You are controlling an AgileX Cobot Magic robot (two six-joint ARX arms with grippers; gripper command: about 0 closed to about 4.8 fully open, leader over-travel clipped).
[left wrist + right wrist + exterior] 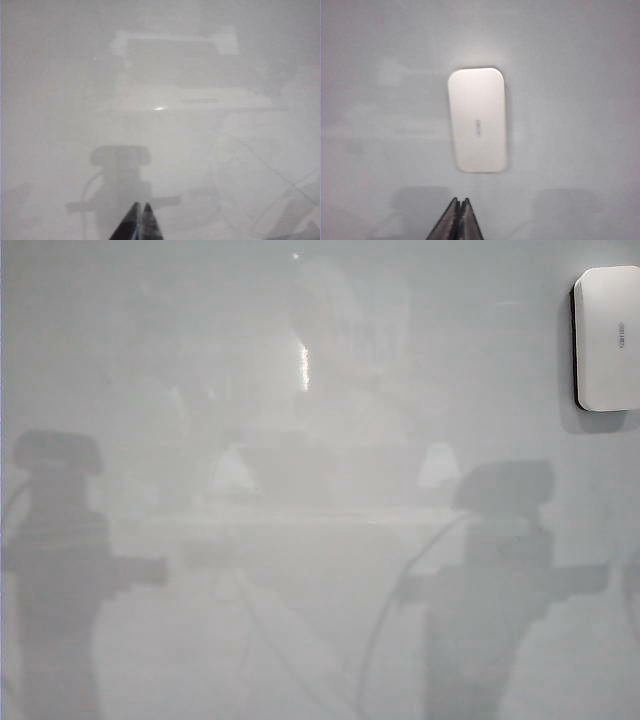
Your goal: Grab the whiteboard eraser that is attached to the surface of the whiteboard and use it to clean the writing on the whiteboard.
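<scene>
The left gripper [140, 212] hangs over the bare whiteboard [300, 570], fingers pressed together, holding nothing. The right gripper [460, 207] has its fingers together too, empty, near the whiteboard eraser [477, 120], which sticks to the board's upper right corner.

Whiteboard [300, 620]: glossy pale grey-white, plain, mottled with faint grey shadows and soft reflections.
Eraser [478, 120]: white body, small grey mark on its face; thin black felt edge [574, 345] on one side; sits just ahead of the right gripper [460, 207].
Right gripper: black fingers.
Left gripper [139, 212]: black fingers, likewise.
</scene>
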